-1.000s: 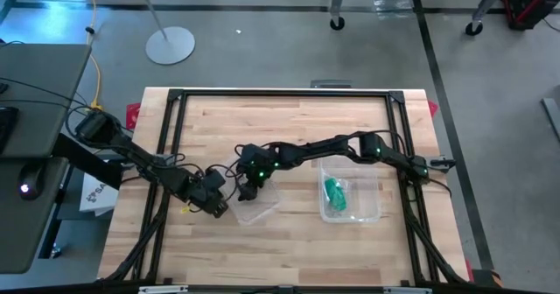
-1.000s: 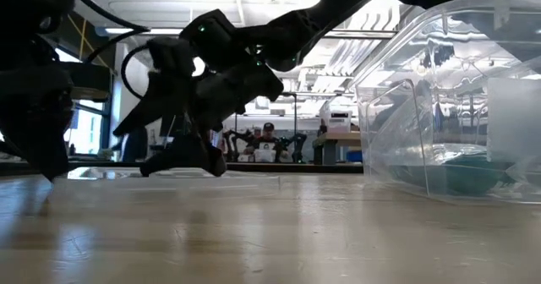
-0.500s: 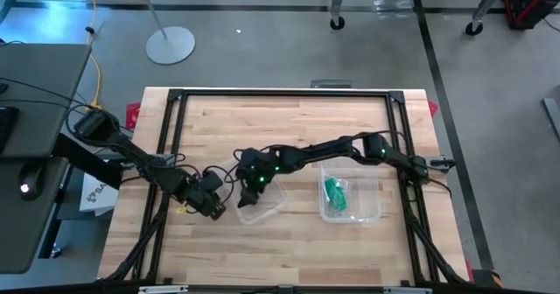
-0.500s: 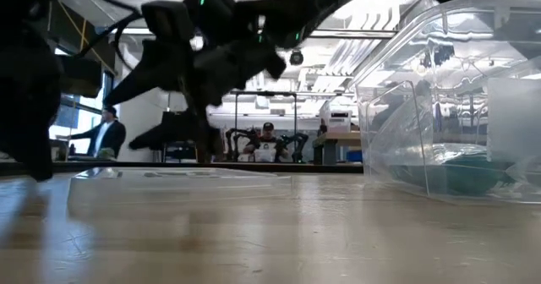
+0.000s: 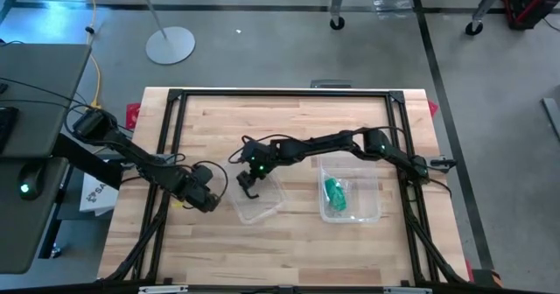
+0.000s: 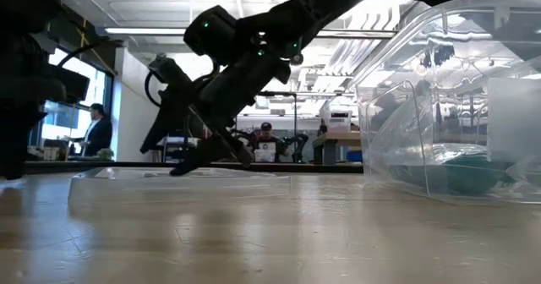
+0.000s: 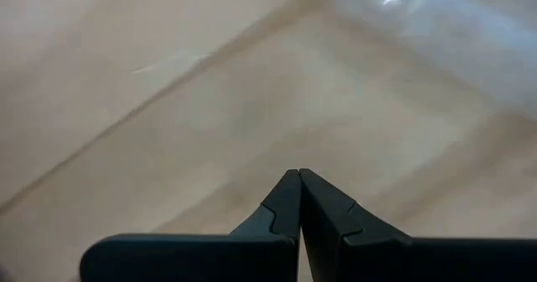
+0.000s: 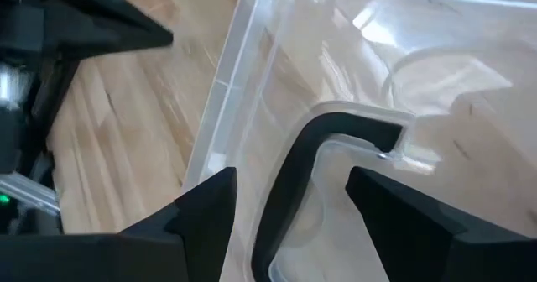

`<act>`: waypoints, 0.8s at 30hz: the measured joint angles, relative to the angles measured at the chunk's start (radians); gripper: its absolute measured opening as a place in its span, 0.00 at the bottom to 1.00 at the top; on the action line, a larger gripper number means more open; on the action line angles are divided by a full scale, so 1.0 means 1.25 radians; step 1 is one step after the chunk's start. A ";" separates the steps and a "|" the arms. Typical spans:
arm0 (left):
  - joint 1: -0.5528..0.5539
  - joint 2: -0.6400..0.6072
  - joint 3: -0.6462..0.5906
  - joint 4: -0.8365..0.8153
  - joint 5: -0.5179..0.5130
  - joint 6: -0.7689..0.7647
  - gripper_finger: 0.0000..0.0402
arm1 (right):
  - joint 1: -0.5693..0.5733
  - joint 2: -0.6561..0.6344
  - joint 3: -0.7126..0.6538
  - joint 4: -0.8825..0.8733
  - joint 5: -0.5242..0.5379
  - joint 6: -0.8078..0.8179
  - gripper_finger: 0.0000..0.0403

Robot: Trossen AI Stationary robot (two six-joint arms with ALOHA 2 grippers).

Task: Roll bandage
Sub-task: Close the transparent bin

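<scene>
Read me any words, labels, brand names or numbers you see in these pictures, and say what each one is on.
No text can be read for certain.
White sheet by the table's left edge: dark print, too small and partly hidden.
Clear box, its lid and the green bandage: no lettering visible.

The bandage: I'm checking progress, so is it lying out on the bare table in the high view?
No, the green bandage sits inside the clear plastic box, not on the wood.

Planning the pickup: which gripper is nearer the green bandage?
Right. The right gripper hangs over the clear lid, just left of the box holding the bandage; the left gripper sits farther left.
</scene>
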 joint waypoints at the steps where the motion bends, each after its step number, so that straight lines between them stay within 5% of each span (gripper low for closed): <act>1: 0.003 0.000 0.000 -0.022 0.004 -0.013 0.00 | 0.000 0.001 0.000 -0.002 0.000 0.019 0.60; 13: 0.003 0.000 0.000 -0.047 -0.006 0.011 0.00 | 0.024 0.006 0.002 0.002 0.036 0.014 0.60; 24: 0.000 -0.001 0.001 0.047 0.002 0.038 0.00 | 0.079 -0.049 0.000 -0.195 0.018 -0.074 0.60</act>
